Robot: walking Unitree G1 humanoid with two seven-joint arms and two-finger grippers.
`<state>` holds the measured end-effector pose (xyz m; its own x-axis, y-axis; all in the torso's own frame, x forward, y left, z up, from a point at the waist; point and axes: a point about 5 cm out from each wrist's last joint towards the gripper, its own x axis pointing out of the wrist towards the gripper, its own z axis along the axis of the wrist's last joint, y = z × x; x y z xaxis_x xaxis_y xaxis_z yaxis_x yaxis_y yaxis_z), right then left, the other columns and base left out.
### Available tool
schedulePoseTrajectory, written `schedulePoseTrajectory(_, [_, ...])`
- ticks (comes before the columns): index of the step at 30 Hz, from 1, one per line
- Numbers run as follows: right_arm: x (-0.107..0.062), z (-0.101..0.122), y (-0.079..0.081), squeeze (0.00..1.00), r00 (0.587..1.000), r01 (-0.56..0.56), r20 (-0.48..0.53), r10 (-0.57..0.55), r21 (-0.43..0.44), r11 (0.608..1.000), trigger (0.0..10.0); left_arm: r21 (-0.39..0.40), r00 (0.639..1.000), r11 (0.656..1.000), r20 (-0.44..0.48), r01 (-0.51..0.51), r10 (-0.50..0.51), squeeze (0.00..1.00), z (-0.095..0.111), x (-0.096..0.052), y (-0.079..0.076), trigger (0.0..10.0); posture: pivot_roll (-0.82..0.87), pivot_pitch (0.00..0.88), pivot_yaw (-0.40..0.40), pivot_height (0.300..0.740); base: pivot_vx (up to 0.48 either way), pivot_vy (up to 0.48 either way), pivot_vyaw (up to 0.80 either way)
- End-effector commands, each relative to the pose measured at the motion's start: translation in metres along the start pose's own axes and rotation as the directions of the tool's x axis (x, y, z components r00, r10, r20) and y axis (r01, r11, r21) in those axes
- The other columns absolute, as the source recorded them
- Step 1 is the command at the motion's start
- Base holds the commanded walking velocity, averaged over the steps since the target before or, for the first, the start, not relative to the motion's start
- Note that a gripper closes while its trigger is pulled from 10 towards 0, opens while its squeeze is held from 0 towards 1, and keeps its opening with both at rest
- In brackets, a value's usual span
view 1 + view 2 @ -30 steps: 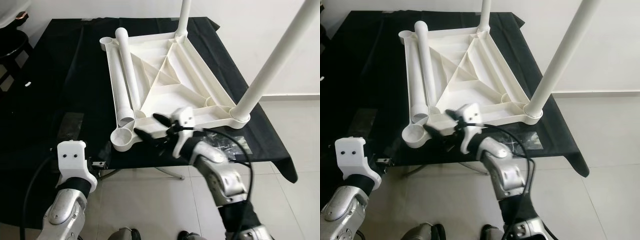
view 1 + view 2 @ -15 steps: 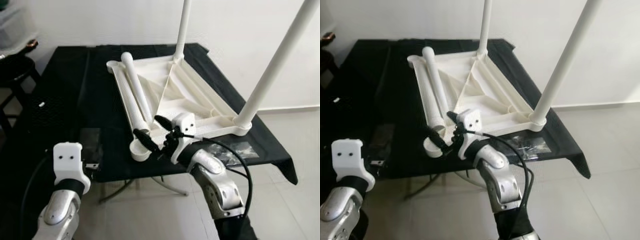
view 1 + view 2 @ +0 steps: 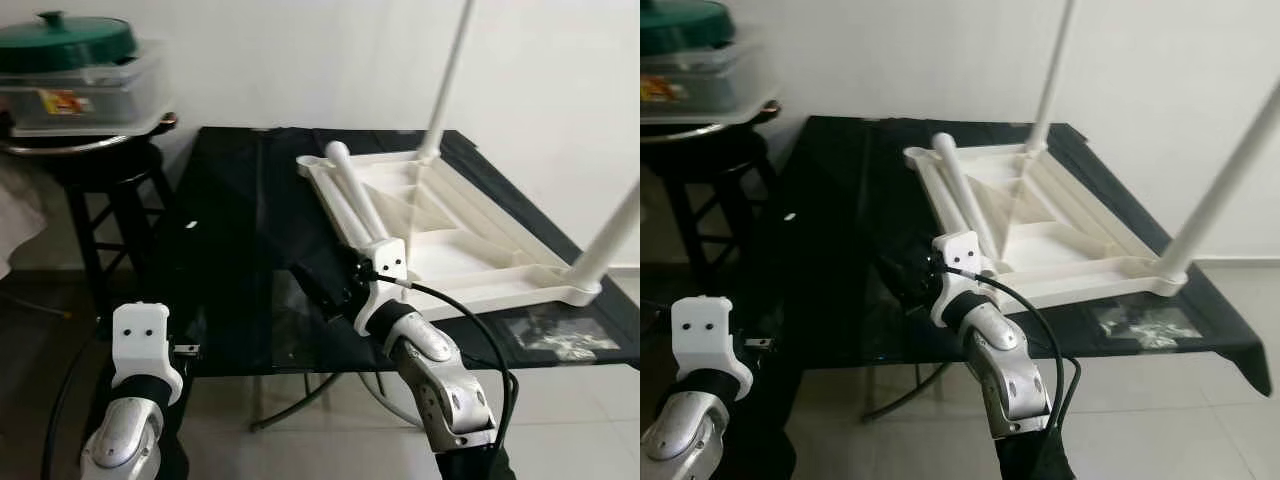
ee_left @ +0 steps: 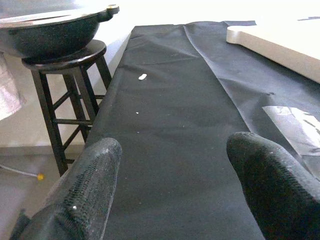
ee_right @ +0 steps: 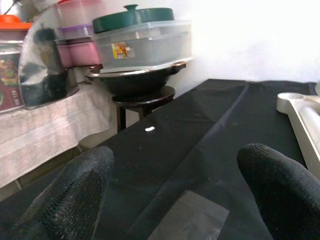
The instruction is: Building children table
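1. Since a second ago the head camera has tilted up and swung toward the robot's left, so a dark stool [image 3: 100, 175] with a wok and a lidded plastic container [image 3: 85, 85] has come into sight; the right gripper [image 3: 325, 290], earlier at the near corner of the white tabletop, now sits over the black cloth just left of it.
2. White upturned tabletop [image 3: 470, 235] lies on the black-draped surface [image 3: 230, 240], toward its right side.
3. Two white legs stand upright in its sockets: one at the far corner [image 3: 447, 75], one at the near right corner [image 3: 615, 240].
4. Two loose legs lie along the tabletop's left edge.
5. Right gripper's fingers [image 5: 75, 192] are spread wide, holding nothing.
6. Left gripper [image 4: 172, 195] hovers at the surface's near left edge, its fingers [image 4: 87, 187] also wide apart and empty.
7. A clear plastic bag [image 3: 560, 335] rests on the cloth near the front right.
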<state>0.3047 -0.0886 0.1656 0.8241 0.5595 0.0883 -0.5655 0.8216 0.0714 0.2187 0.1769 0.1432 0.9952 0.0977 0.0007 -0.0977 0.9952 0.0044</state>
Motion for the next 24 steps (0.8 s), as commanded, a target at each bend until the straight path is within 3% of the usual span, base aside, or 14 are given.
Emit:
schedulePoseTrajectory(1, [-0.002,-0.003,-0.007,0.00,0.999,0.032,-0.018,-0.032,-0.003,0.999,10.0,-0.014,1.000,1.000,0.012,0.010,-0.010,0.00,0.002,0.000,-0.004,10.0,-0.01,0.020,-0.007,0.740,0.000,0.000,0.00])
schedulePoseTrajectory(14, [0.004,-0.004,-0.007,0.00,0.999,0.038,-0.037,-0.038,0.003,0.999,10.0,0.010,0.999,1.000,0.049,0.022,-0.023,0.00,0.006,0.013,-0.004,10.0,-0.02,0.024,0.002,0.740,0.000,0.000,0.00])
schedulePoseTrajectory(18, [0.006,-0.006,-0.003,0.00,0.998,0.007,-0.063,-0.007,-0.007,1.000,10.0,0.018,0.997,0.999,0.065,0.029,-0.030,0.00,0.009,0.013,-0.004,10.0,-0.02,0.027,-0.001,0.740,0.069,0.000,-0.80])
schedulePoseTrajectory(24, [0.008,-0.006,0.000,0.00,0.998,-0.015,-0.066,0.014,-0.022,1.000,10.0,0.014,0.997,1.000,0.073,0.027,-0.028,0.00,0.011,0.014,-0.002,10.0,-0.01,0.029,-0.003,0.740,0.296,0.000,-0.27])
